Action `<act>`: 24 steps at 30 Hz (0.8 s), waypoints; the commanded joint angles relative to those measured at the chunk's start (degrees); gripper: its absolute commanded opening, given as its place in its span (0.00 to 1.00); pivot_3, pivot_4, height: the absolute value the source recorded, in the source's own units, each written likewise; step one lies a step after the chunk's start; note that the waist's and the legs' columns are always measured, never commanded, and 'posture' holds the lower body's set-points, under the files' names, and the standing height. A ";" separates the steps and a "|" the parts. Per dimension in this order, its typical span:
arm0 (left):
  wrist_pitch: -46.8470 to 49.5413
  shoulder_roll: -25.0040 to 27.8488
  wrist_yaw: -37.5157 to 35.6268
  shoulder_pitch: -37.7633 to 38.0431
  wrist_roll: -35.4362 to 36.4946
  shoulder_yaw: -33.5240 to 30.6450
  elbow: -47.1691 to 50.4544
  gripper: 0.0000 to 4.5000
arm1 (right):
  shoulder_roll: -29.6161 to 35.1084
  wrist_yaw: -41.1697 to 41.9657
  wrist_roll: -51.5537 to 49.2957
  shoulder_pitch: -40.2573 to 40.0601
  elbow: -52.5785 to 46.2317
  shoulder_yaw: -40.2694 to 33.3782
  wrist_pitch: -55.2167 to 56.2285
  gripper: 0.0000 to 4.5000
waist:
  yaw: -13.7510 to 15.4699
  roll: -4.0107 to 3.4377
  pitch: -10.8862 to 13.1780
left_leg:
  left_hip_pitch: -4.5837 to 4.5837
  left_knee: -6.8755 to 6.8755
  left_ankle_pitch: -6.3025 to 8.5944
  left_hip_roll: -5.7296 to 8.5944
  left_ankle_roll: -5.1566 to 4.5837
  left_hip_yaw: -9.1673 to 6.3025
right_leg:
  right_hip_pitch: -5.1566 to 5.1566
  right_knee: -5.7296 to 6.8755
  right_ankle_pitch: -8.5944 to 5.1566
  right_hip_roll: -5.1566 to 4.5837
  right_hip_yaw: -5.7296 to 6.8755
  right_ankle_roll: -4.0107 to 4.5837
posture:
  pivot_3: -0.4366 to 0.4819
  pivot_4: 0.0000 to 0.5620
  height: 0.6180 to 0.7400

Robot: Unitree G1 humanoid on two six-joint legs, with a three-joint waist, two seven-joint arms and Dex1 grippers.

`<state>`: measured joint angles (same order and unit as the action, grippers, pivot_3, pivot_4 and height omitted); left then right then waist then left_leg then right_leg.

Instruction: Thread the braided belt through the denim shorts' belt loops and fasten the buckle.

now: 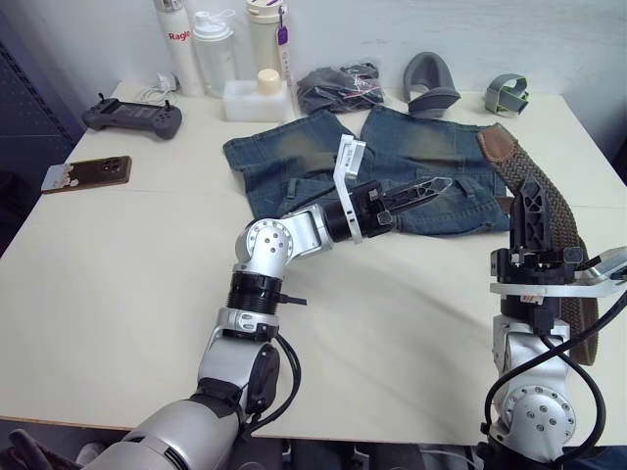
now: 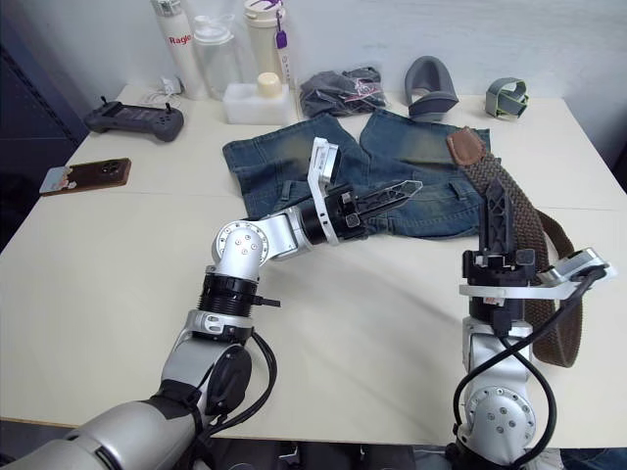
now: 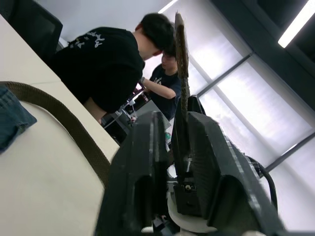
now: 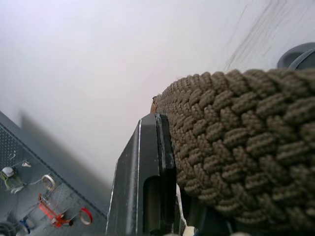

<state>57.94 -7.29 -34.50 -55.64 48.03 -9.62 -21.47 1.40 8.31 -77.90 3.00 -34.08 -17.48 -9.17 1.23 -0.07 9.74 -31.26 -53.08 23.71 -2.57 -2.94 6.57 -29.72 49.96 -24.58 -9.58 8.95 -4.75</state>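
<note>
The faded blue denim shorts point(image 1: 382, 171) lie flat on the pale surface point(image 1: 127, 284) with the legs pointing away and the waistband toward the robot, which puts the small denim belt loops point(image 2: 428, 192) along the near edge where the arms can reach them. The long dark brown braided belt point(image 1: 549, 220) runs down the right side, its tan leather tip point(image 2: 468, 146) held up in the air and its length trailing back past the right arm to the near edge of the surface; no part of it looks threaded yet, so the task seems to be at its start. The left gripper point(image 1: 423, 192) is held well above the shorts, pointing right, its jaws drawn narrow with nothing between them. The right gripper point(image 2: 495, 211) stands upright beside the belt; the head views leave it unclear whether it grips, but the right wrist view shows the woven strap point(image 4: 231, 142) pressed against one finger point(image 4: 147, 172), so the jaws appear closed on the belt. The left wrist view adds people in dark tops point(image 3: 103, 64) beyond the surface and a stretch of the strap point(image 3: 64, 123) curving over it. I cannot make out the silver buckle with any confidence.
</note>
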 commanded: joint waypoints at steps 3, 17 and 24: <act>-6.51 3.21 -2.59 -2.45 -4.30 1.77 -1.82 0.87 | 6.16 0.60 -1.75 -2.49 -4.03 -0.94 -3.44 0.00 | 0.08 0.00 0.00 | 0.00 -0.01 0.00 0.02 0.00 0.02 | 0.00 0.01 0.00 0.01 0.00 0.00 | 0.48 0.27 0.25; -72.34 7.16 4.91 -14.98 -53.76 29.12 -40.11 0.99 | 46.05 3.87 -12.82 -29.75 -8.25 -39.69 -20.09 0.00 | 1.76 0.15 0.14 | -0.44 -0.06 0.05 0.46 -0.40 0.02 | -0.31 -0.04 0.08 -0.77 0.09 -0.16 | 0.48 0.27 0.25; -80.75 6.25 21.52 -20.40 -72.07 39.76 -50.74 0.99 | 49.52 -4.64 -14.01 -32.29 -12.35 -46.19 -22.26 0.00 | 1.81 0.26 0.20 | -0.47 -0.02 0.06 0.48 -0.47 0.00 | -0.37 -0.05 0.10 -0.84 0.08 -0.22 | 0.48 0.27 0.25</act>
<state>-20.90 -0.84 -16.26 -74.01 -20.83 28.71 -71.50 50.10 5.44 -90.60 -29.20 -44.69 -61.20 -31.52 3.04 0.19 9.94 -31.80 -53.10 23.76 -2.09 -3.42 6.56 -30.15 49.92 -24.47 -10.43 9.03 -4.98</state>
